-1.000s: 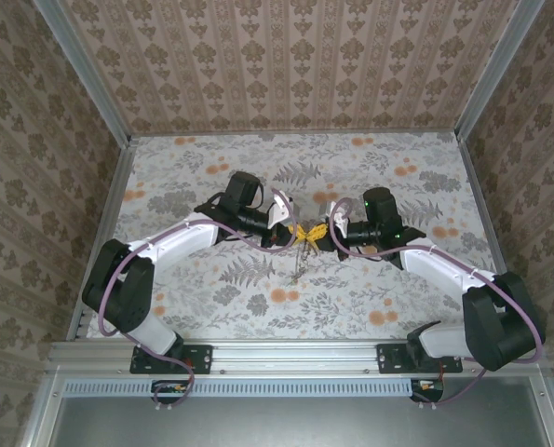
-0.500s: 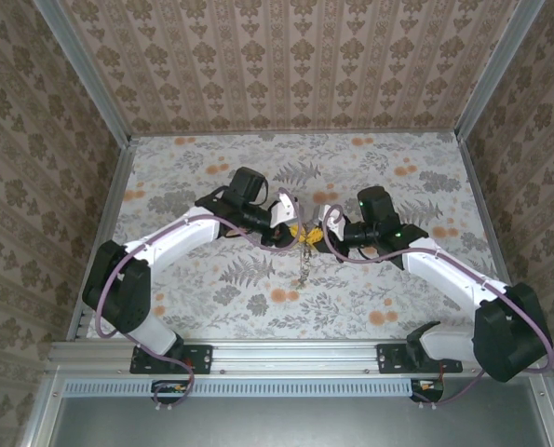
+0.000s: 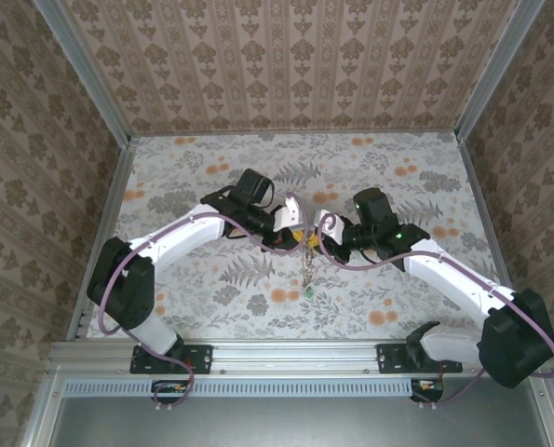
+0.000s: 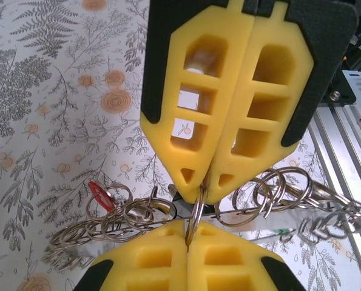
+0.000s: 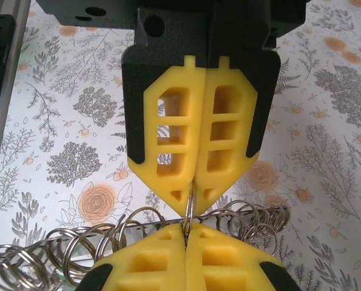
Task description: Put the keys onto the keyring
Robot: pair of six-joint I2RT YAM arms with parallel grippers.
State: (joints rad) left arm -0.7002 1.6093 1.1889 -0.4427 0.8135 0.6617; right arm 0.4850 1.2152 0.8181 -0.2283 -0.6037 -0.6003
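Keyring held between two grippers, above the table

Left gripper (image 3: 300, 236) and right gripper (image 3: 312, 241) meet tip to tip over the middle of the flower-patterned table (image 3: 211, 289). Each has its yellow fingers (image 4: 150, 257) pressed together on the thin wire of the keyring (image 4: 195, 209), seen edge-on between them. A bunch of split rings (image 4: 131, 212) hangs beside the tips, with the red-headed key (image 4: 98, 193) among them. The green-headed key (image 3: 310, 291) dangles at the lower end of the bunch.
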